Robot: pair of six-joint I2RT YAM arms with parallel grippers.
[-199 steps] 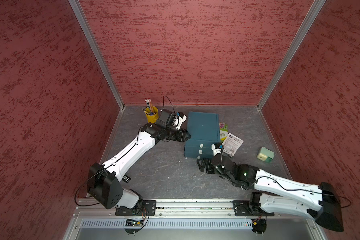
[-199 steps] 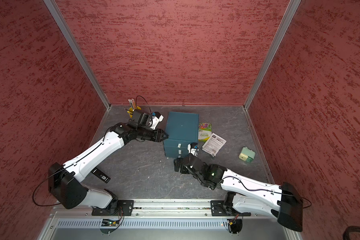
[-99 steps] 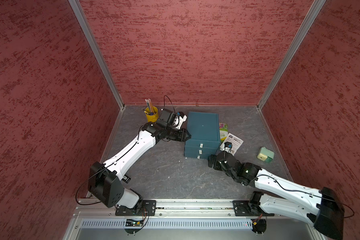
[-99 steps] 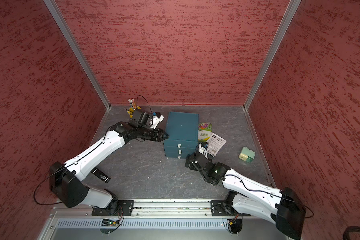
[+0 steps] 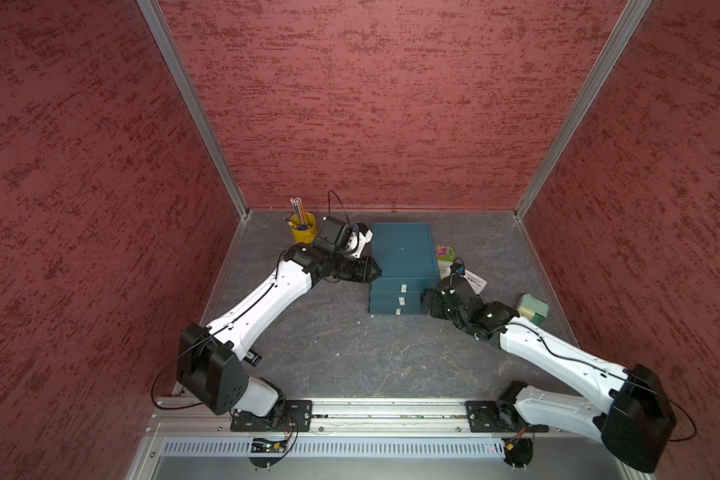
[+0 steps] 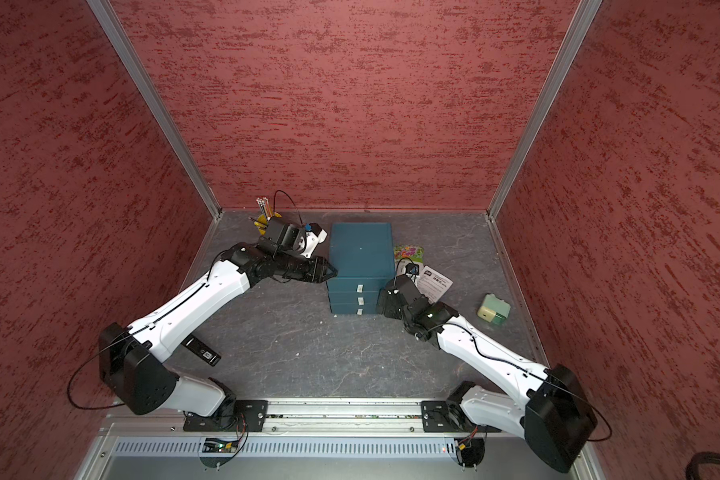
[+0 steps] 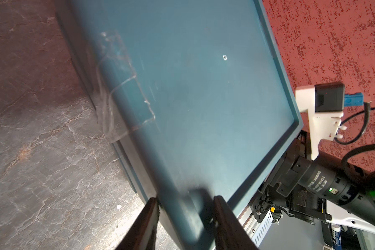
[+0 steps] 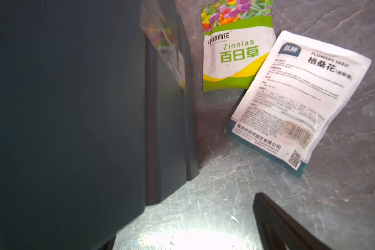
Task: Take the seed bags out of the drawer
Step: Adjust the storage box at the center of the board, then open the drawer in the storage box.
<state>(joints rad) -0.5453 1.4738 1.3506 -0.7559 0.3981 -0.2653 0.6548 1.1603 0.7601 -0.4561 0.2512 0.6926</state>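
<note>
L gripper [image 7: 185,200]: jaws narrow, clamped over the top rim of the cabinet [image 5: 402,249] on its left side near the front, one jaw on the side wall and one on the top; judged a brace. R gripper [image 6: 381,301]: jaws wide, nothing held, low by the cabinet's right front corner. Three drawer fronts w/ white tabs [image 5: 400,300] all look shut in both top views. Task items: two bags lie flat on the table [image 5: 350,353] just right of the cabinet. The Zinnias bag [image 8: 236,54] is nearer the back wall, and the white bag [image 8: 301,97] overlaps its edge. No other bag in view; drawer contents cannot be told. Risks: (1) tabs are small, so wide jaws may miss or slip off; (2) a pull may drag the whole cabinet if the L grip on the thin rim slips; (3) R arm works close to both bags and could sweep them aside; (4) wrong drawer opened, time lost. Block [image 5: 533,307] and cup [image 5: 303,232] are well apart, no hazard. Legible: Zinnias bag "Zinnias", "百日草", flower print; white bag "FLOWERS SEED", "格桑花", barcode + QR code, fine print too small. R arm motor [image 7: 316,181] reads "DAMIAO".
</note>
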